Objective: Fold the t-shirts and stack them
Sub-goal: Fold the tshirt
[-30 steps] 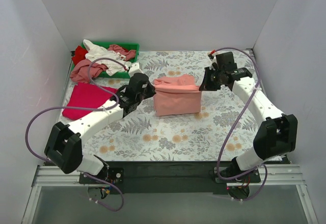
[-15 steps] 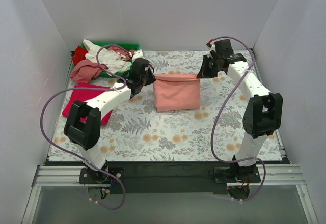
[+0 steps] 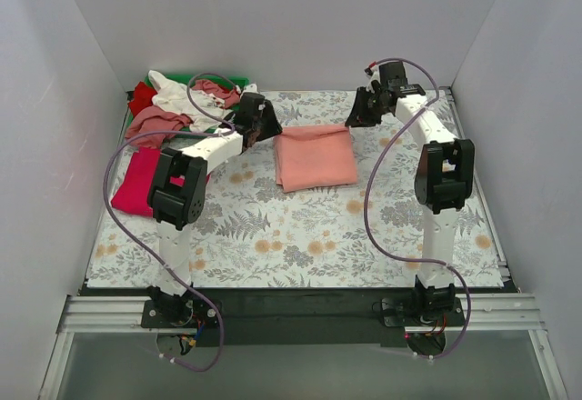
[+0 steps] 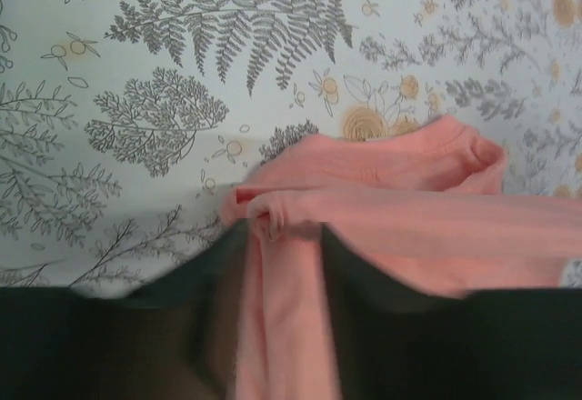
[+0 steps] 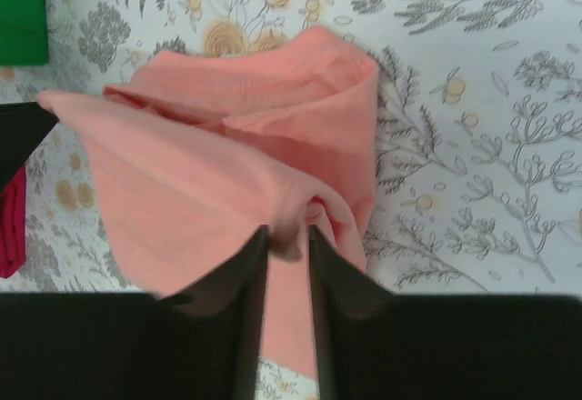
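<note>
Legible markings: none. We read no text, label, brand, number or sign on the salmon-pink t-shirt (image 3: 314,156) or the table cover (image 3: 300,236); the latter bore only a fern-and-flower print.

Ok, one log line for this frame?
left tool: opening at salmon-pink t-shirt far-left corner | right tool: opening at far-right corner | shirt: folded, on table
</note>
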Tool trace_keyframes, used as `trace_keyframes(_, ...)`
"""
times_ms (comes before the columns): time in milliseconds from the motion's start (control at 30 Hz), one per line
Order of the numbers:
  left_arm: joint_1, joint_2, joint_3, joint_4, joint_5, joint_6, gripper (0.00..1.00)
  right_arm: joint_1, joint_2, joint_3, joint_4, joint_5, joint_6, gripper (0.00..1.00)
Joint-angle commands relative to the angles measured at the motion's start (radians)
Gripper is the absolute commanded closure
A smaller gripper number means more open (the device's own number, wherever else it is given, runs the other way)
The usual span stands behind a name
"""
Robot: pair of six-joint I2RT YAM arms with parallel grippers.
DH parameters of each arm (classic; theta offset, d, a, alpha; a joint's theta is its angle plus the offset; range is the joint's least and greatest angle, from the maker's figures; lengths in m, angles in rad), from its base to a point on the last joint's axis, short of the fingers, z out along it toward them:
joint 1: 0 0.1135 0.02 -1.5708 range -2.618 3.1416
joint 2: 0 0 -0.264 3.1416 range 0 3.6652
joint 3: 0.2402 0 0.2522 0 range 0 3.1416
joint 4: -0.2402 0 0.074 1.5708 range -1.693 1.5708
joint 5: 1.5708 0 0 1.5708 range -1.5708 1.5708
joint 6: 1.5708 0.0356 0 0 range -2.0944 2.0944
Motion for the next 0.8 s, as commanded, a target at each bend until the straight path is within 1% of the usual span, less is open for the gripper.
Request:
trace_keyframes(0, 0.049, 0.035, 0.091, 0.007, 0.043, 0.021, 0.43, -0.039, 0.077, 0.132, 0.07, -0.031, 0.002, 0.64)
trace_keyframes(33, 0.053, 0.061, 0.137, -0.009, 0.06, 0.018, 0.21, -0.045, 0.091, 0.175, 0.068, -0.044, 0.014, 0.48)
trace_keyframes(67, 0.056, 0.066, 0.157, -0.024, 0.063, 0.012, 0.1, -0.051, 0.097, 0.187, 0.076, -0.07, 0.017, 0.31)
trace_keyframes(100, 0.056, 0.066, 0.171, -0.032, 0.06, 0.009, 0.1, -0.056, 0.096, 0.194, 0.076, -0.069, 0.019, 0.02)
trace_keyframes(167, 0.056, 0.039, 0.163, -0.023, 0.068, -0.004, 0.09, -0.054, 0.07, 0.166, 0.084, -0.08, 0.0, 0.02)
trace_keyframes(200, 0.056, 0.025, 0.153, -0.013, 0.136, -0.014, 0.09, -0.054, 0.029, 0.142, 0.093, -0.089, -0.013, 0.02)
trace_keyframes(233, 0.056, 0.012, 0.139, 0.003, 0.166, -0.019, 0.09, -0.053, 0.002, 0.102, 0.108, -0.097, -0.015, 0.02)
trace_keyframes(267, 0.053, -0.013, 0.101, 0.017, 0.191, -0.027, 0.09, -0.053, -0.027, 0.014, 0.158, -0.113, -0.015, 0.02)
trace_keyframes(300, 0.049, -0.023, 0.084, 0.026, 0.245, -0.039, 0.09, -0.048, -0.085, -0.044, 0.185, -0.124, -0.011, 0.02)
trace_keyframes(333, 0.046, -0.032, 0.065, 0.042, 0.266, -0.044, 0.08, -0.043, -0.113, -0.093, 0.22, -0.135, 0.005, 0.02)
trace_keyframes(367, 0.032, -0.044, 0.039, 0.045, 0.28, -0.047, 0.08, -0.037, -0.163, -0.196, 0.255, -0.158, 0.014, 0.02)
trace_keyframes(400, 0.024, -0.049, 0.028, 0.054, 0.296, -0.056, 0.08, -0.033, -0.183, -0.237, 0.324, -0.169, 0.025, 0.02)
trace_keyframes(467, 0.003, -0.057, 0.004, 0.069, 0.338, -0.062, 0.08, -0.025, -0.216, -0.323, 0.379, -0.198, 0.061, 0.02)
trace_keyframes(500, -0.003, -0.051, 0.001, 0.079, 0.343, -0.065, 0.08, -0.023, -0.214, -0.334, 0.421, -0.203, 0.074, 0.02)
trace_keyframes(600, -0.013, -0.017, 0.002, 0.079, 0.366, -0.085, 0.07, -0.017, -0.176, -0.351, 0.432, -0.23, 0.108, 0.02)
trace_keyframes(700, -0.014, 0.018, -0.01, 0.089, 0.448, -0.12, 0.07, -0.008, -0.153, -0.406, 0.438, -0.232, 0.117, 0.02)
trace_keyframes(767, -0.025, 0.029, -0.019, 0.089, 0.467, -0.128, 0.07, -0.002, -0.147, -0.441, 0.458, -0.233, 0.114, 0.02)
